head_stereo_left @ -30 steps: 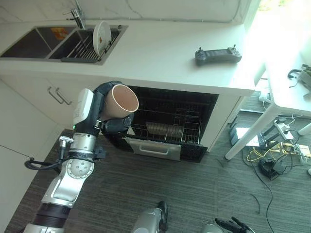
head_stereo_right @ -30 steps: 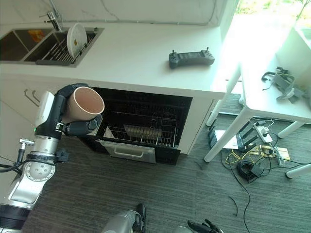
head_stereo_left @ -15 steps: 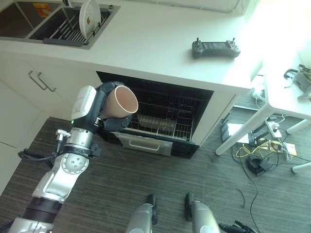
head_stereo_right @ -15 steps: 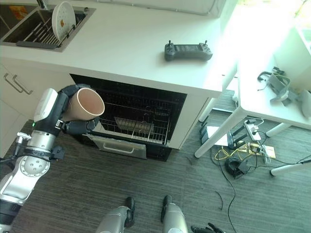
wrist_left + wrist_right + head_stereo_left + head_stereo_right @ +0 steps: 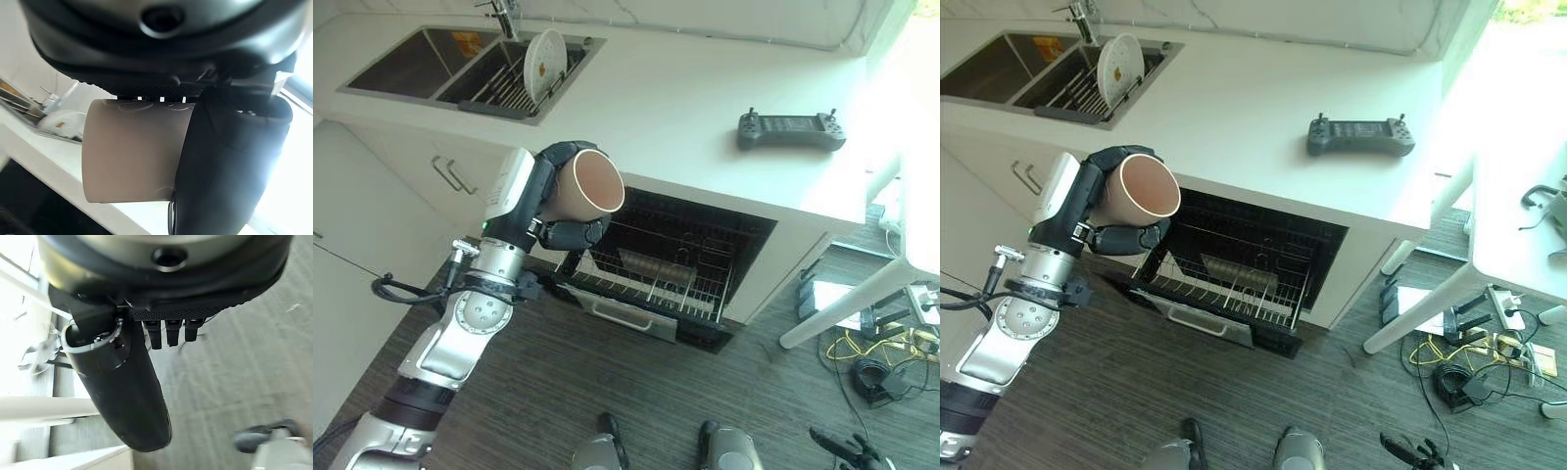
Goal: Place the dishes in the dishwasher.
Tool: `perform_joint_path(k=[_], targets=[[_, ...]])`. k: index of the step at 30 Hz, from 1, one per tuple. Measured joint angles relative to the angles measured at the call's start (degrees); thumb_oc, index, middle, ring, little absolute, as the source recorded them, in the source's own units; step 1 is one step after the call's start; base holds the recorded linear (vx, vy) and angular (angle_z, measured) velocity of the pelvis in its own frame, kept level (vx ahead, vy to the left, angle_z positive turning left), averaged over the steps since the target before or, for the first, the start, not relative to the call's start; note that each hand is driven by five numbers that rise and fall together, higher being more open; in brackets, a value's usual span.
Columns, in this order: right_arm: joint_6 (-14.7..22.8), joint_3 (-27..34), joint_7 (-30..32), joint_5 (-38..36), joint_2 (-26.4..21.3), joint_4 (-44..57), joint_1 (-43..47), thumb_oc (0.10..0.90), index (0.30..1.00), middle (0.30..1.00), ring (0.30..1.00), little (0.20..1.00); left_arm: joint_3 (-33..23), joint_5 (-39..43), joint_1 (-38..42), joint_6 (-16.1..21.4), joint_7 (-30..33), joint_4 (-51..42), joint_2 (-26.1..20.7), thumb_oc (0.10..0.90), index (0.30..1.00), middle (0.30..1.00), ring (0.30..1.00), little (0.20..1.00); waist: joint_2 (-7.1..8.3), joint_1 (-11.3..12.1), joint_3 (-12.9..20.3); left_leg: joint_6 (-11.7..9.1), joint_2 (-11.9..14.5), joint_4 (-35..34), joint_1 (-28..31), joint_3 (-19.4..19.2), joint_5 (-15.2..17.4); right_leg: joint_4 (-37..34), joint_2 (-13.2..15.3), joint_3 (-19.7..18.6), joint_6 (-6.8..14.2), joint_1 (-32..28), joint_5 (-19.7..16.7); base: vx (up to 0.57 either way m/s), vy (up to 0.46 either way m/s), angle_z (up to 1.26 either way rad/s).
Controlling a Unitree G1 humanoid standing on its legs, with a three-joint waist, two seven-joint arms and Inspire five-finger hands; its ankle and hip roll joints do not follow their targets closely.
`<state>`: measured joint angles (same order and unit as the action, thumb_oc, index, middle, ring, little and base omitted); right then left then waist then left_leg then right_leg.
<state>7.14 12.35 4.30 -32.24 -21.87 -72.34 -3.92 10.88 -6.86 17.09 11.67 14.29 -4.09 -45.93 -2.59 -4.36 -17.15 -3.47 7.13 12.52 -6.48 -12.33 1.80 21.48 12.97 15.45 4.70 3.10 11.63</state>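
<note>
Overhead, a white worktop (image 5: 675, 98) is seen running across the kitchen, with a double sink (image 5: 421, 73) set into its far left end and white cabinet fronts (image 5: 372, 206) below. A white plate (image 5: 545, 65) is stood on edge in a rack (image 5: 499, 90) in the right basin of the sink. A dark handheld controller (image 5: 791, 129) is laid on the worktop towards the right. Under the worktop the dishwasher (image 5: 700, 255) is open, and its wire rack (image 5: 656, 279) is pulled out over the dark wood-patterned floor (image 5: 607, 392); a pale dish (image 5: 656, 266) is seen lying in that rack. To the right, a white table leg (image 5: 847, 299) and a tangle of cables (image 5: 876, 352) are seen on the floor. A tan cup (image 5: 585, 186) is held in the left hand (image 5: 543, 211), tipped on its side with its mouth turned to the right, above the front left corner of the pulled-out rack; the fingers (image 5: 573, 233) and thumb are curled round its wall. The right hand (image 5: 117, 382) is seen in its wrist view above the floor, fingers relaxed and holding nothing.
</note>
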Motion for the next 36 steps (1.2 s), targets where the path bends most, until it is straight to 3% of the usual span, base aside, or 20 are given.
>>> perform_joint_path(k=[4,8,13,16,19,22,25,27,30,32,35,36], targets=[[0.27,2.04,0.58,-2.17,3.17,-1.52,-0.93,0.800,0.900,0.900,0.900,0.900,-0.07,2.10,-0.36,-1.73,0.01,0.09,-0.32,0.400,0.300,0.300,0.300,0.300,0.91,0.16,0.59,1.88,-2.20,0.97,-1.04,0.39,0.77,-3.23,1.65,0.55,2.42,-1.65,-1.60,-0.01,0.041,0.18],[3.38,4.55,2.12,-6.81,4.27,1.87,-1.39,0.800,0.900,0.900,0.900,0.900,-0.01,2.05,-0.54,-1.73,0.01,0.06,-0.32,0.400,0.300,0.300,0.300,0.300,1.88,-0.22,1.29,2.37,-2.20,1.54,-2.45,0.28,1.04,-4.32,1.76,0.76,2.94,-1.66,-2.56,-0.02,0.002,0.02],[12.09,8.65,5.93,-12.99,4.64,20.03,-4.67,0.800,0.900,0.900,0.900,0.900,-0.97,3.54,-4.50,-0.80,-1.62,-0.80,-0.29,0.400,0.300,0.300,0.300,0.300,2.06,-1.93,1.85,2.53,-1.80,2.77,-2.42,-0.09,1.38,-4.35,1.55,0.43,2.98,-1.37,-2.82,-0.01,-0.020,-0.05],[17.65,9.05,7.22,-11.49,4.89,31.82,-5.14,0.800,0.900,0.900,0.900,0.900,-2.28,9.29,-7.49,-0.07,-5.40,-1.08,0.24,0.400,0.300,0.300,0.300,0.300,2.51,-2.43,2.20,2.43,-0.59,3.20,-2.44,-1.45,1.50,-4.17,0.57,-0.90,2.72,-0.19,-3.17,-0.02,-0.056,-0.28],[20.51,9.87,8.41,-8.30,4.83,44.74,-5.30,0.800,0.900,0.900,0.900,0.900,-4.67,17.84,-9.37,1.02,-8.65,-0.25,6.51,0.400,0.300,0.300,0.300,0.300,2.81,-3.47,2.46,2.19,0.30,3.14,-1.67,-2.95,1.53,-4.03,-0.08,-2.53,2.50,0.55,-3.32,0.01,-0.043,-0.30],[22.88,9.71,7.40,-8.21,5.06,50.47,-4.91,0.800,0.900,0.900,0.900,0.900,-3.82,22.65,-9.49,1.39,-11.20,0.66,12.41,0.400,0.300,0.300,0.300,0.300,3.21,-4.20,3.74,1.69,1.18,3.00,-1.02,-3.53,1.69,-4.09,-0.94,-3.68,2.27,0.68,-3.42,0.02,-0.033,-0.22],[23.65,7.78,7.99,-4.49,5.48,59.33,-6.97,0.800,0.900,0.900,0.900,0.900,-3.68,27.00,-10.66,1.50,-11.22,1.92,18.13,0.400,0.300,0.300,0.300,0.300,2.62,-5.34,4.25,1.43,1.75,2.74,-0.15,-4.77,1.66,-4.30,-1.39,-4.52,1.89,0.72,-3.71,0.02,-0.017,-0.22],[23.79,5.68,7.26,-1.65,5.66,63.83,-7.65,0.800,0.900,0.900,0.900,0.900,-3.04,28.94,-11.63,1.50,-11.13,2.60,19.65,0.400,0.300,0.300,0.300,0.300,2.52,-6.89,4.32,1.18,1.91,2.19,0.80,-5.25,1.43,-4.28,-1.67,-5.07,1.73,0.51,-3.82,0.05,-0.003,-0.22],[23.70,2.16,5.43,0.31,4.85,70.00,-7.66,0.800,0.900,0.900,0.900,0.900,-0.98,31.23,-11.61,1.47,-9.47,4.05,23.25,0.400,0.300,0.300,0.300,0.300,1.78,-7.46,4.82,0.94,1.94,1.07,1.87,-6.33,1.55,-4.66,-1.72,-6.30,1.69,0.52,-3.87,0.04,0.013,-0.17],[23.74,-0.55,3.29,5.26,0.83,75.38,-7.58,0.800,0.900,0.900,0.900,0.900,0.01,31.23,-11.51,1.48,-7.37,4.08,23.69,0.400,0.300,0.300,0.300,0.300,1.24,-7.96,5.14,1.01,1.93,0.97,2.02,-6.86,1.11,-4.56,-1.82,-6.50,1.65,0.75,-4.10,-0.02,0.006,-0.07],[23.67,-4.01,-0.05,5.03,-2.50,81.95,-6.02,0.800,0.900,0.900,0.900,0.900,0.33,31.12,-11.59,1.52,-4.32,4.09,25.52,0.400,0.300,0.300,0.300,0.300,1.03,-7.73,5.27,0.93,1.93,0.47,2.63,-7.04,0.85,-4.36,-1.93,-6.59,1.60,0.37,-4.12,-0.02,-0.006,-0.02],[23.83,-7.01,-4.39,5.08,-2.93,83.63,-3.77,0.800,0.900,0.900,0.900,0.900,0.78,30.69,-11.57,1.52,-3.12,4.08,25.83,0.400,0.300,0.300,0.300,0.300,1.05,-7.45,5.35,0.90,1.98,0.00,2.67,-7.01,0.37,-4.37,-2.11,-6.44,1.46,0.37,-4.21,-0.05,-0.027,0.06]])
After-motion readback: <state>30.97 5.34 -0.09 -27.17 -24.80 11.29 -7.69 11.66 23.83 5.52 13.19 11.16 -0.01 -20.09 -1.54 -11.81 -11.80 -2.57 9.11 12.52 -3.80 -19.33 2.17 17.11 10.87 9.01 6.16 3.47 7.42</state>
